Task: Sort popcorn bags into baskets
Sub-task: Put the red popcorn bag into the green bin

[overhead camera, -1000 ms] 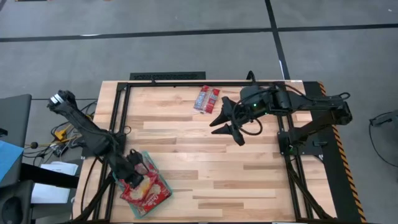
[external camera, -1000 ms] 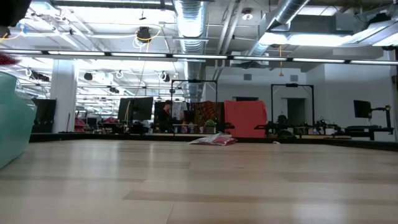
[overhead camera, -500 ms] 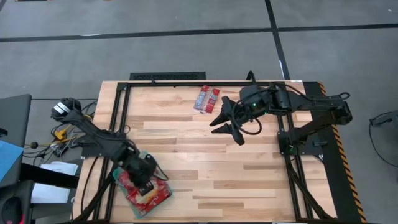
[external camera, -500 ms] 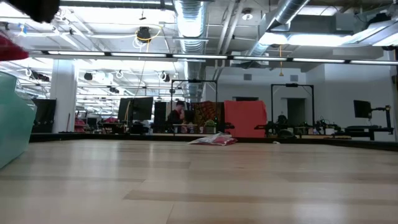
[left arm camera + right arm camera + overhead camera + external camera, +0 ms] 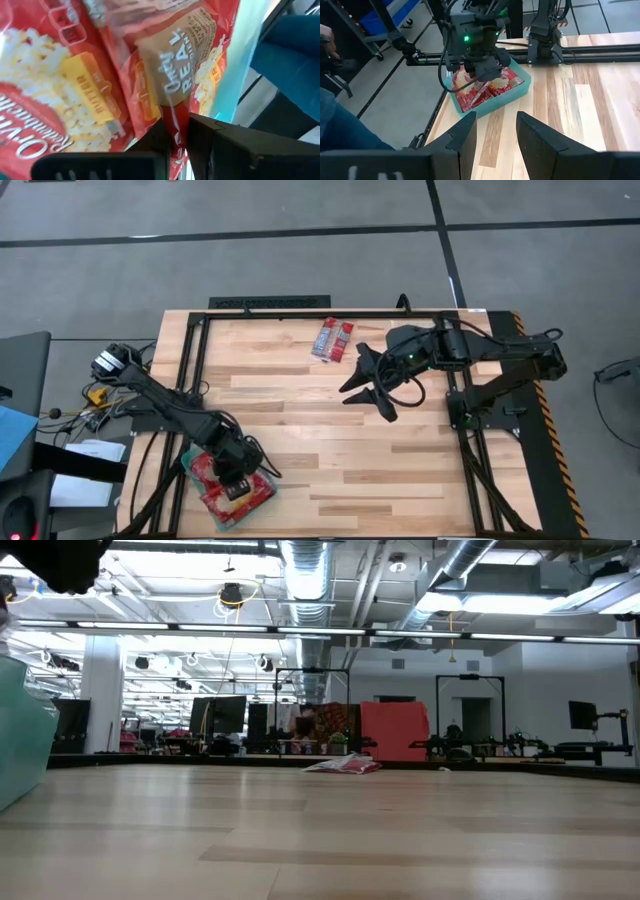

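Note:
A teal tray (image 5: 187, 463) sits at the table's near left corner, and its wall shows in the low view (image 5: 20, 730). Several red popcorn bags (image 5: 250, 498) lie in it. My left gripper (image 5: 238, 475) hangs over the tray, shut on one red bag (image 5: 165, 75). It also shows in the right wrist view (image 5: 482, 75). One red popcorn bag lies flat near the table's far edge, also seen in the low view (image 5: 345, 765). My right gripper (image 5: 368, 402) is open and empty above the table's middle right. My left gripper pinches a red bag between its two fingers at a creased part of the bag's edge (image 5: 176, 134). The fingers come from above, pointing down into the tray. The bag spreads out below them over the other bags (image 5: 480, 92). Whether it rests on them I cannot tell.
A black frame rail (image 5: 270, 313) runs along the table's far edge and down its left side beside the tray. Bare wood (image 5: 330, 450) lies between the tray and the right arm. A person's leg in blue (image 5: 340, 135) shows beyond the table's left side.
My left gripper has gone toward the table's near and right edges, from the tray's far left corner to over its middle, carrying the red bag with it. My right gripper has shifted a little toward the near edge, still open.

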